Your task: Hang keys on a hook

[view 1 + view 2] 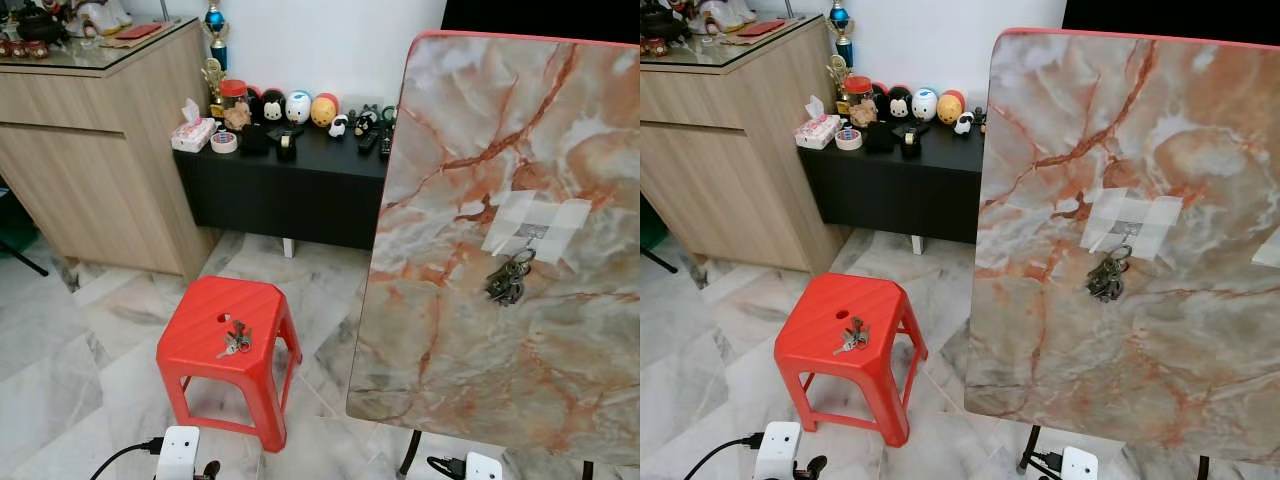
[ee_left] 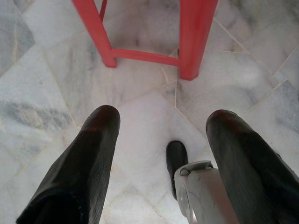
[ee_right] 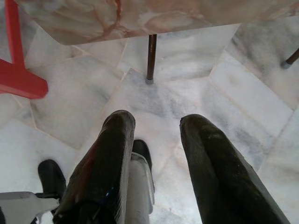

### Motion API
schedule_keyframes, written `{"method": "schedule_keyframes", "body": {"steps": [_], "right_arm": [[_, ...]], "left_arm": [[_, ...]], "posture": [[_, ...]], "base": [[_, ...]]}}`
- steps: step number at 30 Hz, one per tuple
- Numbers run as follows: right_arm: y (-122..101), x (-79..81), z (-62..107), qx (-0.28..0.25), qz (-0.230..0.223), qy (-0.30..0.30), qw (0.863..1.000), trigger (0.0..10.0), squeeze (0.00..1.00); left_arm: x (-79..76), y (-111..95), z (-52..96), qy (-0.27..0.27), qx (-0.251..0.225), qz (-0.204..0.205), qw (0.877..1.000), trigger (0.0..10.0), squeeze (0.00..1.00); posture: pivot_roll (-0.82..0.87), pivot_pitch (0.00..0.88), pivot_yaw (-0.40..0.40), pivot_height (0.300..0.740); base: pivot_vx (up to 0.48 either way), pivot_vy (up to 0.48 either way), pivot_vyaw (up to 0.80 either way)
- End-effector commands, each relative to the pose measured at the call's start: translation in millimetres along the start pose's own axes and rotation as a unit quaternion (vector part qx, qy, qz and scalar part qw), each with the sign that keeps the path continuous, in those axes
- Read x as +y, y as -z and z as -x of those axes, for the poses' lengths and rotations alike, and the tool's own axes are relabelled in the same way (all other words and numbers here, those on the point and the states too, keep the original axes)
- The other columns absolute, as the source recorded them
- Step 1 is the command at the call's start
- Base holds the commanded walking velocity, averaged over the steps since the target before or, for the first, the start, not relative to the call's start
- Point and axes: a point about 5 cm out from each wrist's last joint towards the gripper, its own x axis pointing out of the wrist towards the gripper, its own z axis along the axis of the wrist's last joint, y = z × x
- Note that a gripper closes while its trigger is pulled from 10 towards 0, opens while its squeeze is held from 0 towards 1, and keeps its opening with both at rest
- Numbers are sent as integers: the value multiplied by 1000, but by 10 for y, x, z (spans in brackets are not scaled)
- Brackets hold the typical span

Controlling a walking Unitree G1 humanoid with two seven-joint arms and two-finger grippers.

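Note:
A bunch of keys point(image 1: 237, 340) lies on top of a red plastic stool point(image 1: 205, 335), beside the hole in its seat. To the right stands an upright marble-patterned board point(image 1: 470, 150) with a hook under white tape point(image 1: 533, 228). A second bunch of keys point(image 1: 508, 280) hangs from that hook. My left gripper point(image 2: 163, 116) hangs low and open over the floor, close to the stool's legs point(image 2: 196, 42). My right gripper point(image 3: 159, 120) is open too, pointing at the floor below the board's bottom edge point(image 3: 140, 28). Neither holds anything.
A low black cabinet point(image 1: 290, 190) with toy figures and a tissue box stands against the back wall. A wooden sideboard point(image 1: 90, 150) is at the left. The board rests on thin dark legs point(image 3: 150, 56). Pale marble floor point(image 1: 60, 370) surrounds the stool.

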Motion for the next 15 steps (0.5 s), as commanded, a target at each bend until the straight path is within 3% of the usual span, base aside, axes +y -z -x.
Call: {"method": "schedule_keyframes", "body": {"steps": [1,15], "right_arm": [[21,-12,5,3,5,5,1000,10000,0],[11,-28,3,2,-3,8,1000,10000,0]], "left_arm": [[9,54,13,-3,12,2,1000,10000,0],[10,55,12,-3,13,0,1000,10000,0]], "posture": [[7,0,-42,729],[19,0,-48,729]], "base": [[0,371,0],[0,377,0]]}}
